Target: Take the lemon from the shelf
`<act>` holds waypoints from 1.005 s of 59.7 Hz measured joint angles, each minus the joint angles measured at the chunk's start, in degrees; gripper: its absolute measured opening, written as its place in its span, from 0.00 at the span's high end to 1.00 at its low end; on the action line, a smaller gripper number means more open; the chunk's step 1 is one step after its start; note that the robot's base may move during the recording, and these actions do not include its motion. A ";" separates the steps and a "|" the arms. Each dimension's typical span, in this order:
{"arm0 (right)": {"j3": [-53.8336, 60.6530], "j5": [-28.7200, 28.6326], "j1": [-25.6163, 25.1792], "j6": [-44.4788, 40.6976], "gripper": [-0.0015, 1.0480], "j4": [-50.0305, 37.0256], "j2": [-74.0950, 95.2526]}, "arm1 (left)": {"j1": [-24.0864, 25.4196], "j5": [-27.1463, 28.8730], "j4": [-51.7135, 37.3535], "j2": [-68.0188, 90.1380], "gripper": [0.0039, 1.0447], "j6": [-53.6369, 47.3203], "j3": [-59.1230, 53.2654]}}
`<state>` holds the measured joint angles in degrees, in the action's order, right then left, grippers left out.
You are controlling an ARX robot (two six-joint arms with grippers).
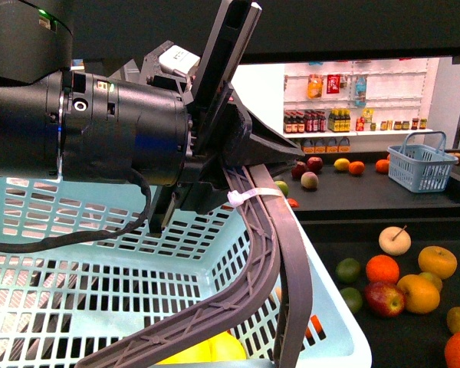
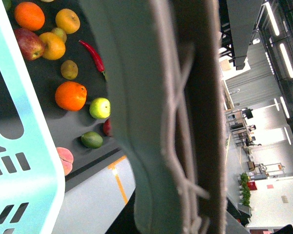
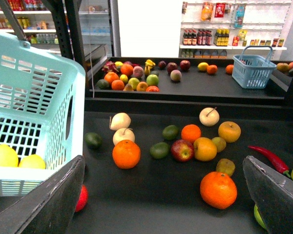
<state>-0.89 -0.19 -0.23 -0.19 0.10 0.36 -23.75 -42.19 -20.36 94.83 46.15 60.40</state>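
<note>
The shelf (image 3: 151, 192) is a black tiered stand with fruit spread over its trays. A bright-yellow lemon (image 3: 32, 162) lies inside the pale-blue basket (image 3: 63, 87), next to a larger yellow fruit (image 3: 2, 156); yellow also shows on the basket floor (image 1: 208, 349). Another small yellow oval fruit (image 3: 203, 67) sits on the upper tray, too far off to identify. My right gripper (image 3: 166, 204) hangs open and empty over the lower tray, an orange (image 3: 218, 190) below it. My left gripper (image 1: 280, 156) is shut around the basket's grey handle (image 1: 253, 253), which fills the left wrist view (image 2: 185, 122).
Oranges (image 3: 126, 154), apples (image 3: 182, 150), limes (image 3: 159, 150) and a red chilli (image 3: 268, 157) lie on the lower tray. A small blue basket (image 3: 253, 72) stands on the upper tray. White wall shelves with bottles (image 3: 205, 36) are behind.
</note>
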 joint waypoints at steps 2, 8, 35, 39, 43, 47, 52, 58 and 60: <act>0.00 0.00 0.00 0.00 0.07 0.00 0.00 | 0.00 0.00 0.00 0.00 0.94 0.00 0.00; 0.00 0.00 0.00 0.00 0.07 0.00 0.00 | -0.04 1.16 -0.33 0.00 0.94 0.26 0.00; 0.00 0.00 0.00 0.00 0.07 0.00 -0.04 | 13.44 25.83 -25.00 3.91 0.94 20.63 2.05; 0.00 -0.02 0.00 0.00 0.07 0.00 -0.04 | 17.27 26.93 -30.53 4.44 0.94 24.81 2.03; 0.00 -0.02 0.00 0.00 0.07 0.00 -0.04 | 20.37 27.50 -33.90 4.94 0.94 27.82 2.03; 0.00 -0.02 0.00 0.00 0.07 0.02 -0.04 | 23.98 27.32 -37.20 5.90 0.94 30.56 1.99; 0.00 0.00 0.00 0.00 0.07 0.00 -0.04 | 27.78 26.97 -40.24 7.45 0.94 32.54 1.42; 0.00 -0.02 0.00 0.00 0.07 0.00 -0.04 | 31.58 25.88 -43.01 9.11 0.94 34.80 0.66; 0.00 0.00 0.00 0.00 0.07 0.00 -0.04 | 33.11 25.46 -43.76 9.66 0.94 35.56 0.46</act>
<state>-0.89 -0.19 -0.23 -0.19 0.10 0.32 9.37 -16.73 -64.12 104.49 81.71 60.86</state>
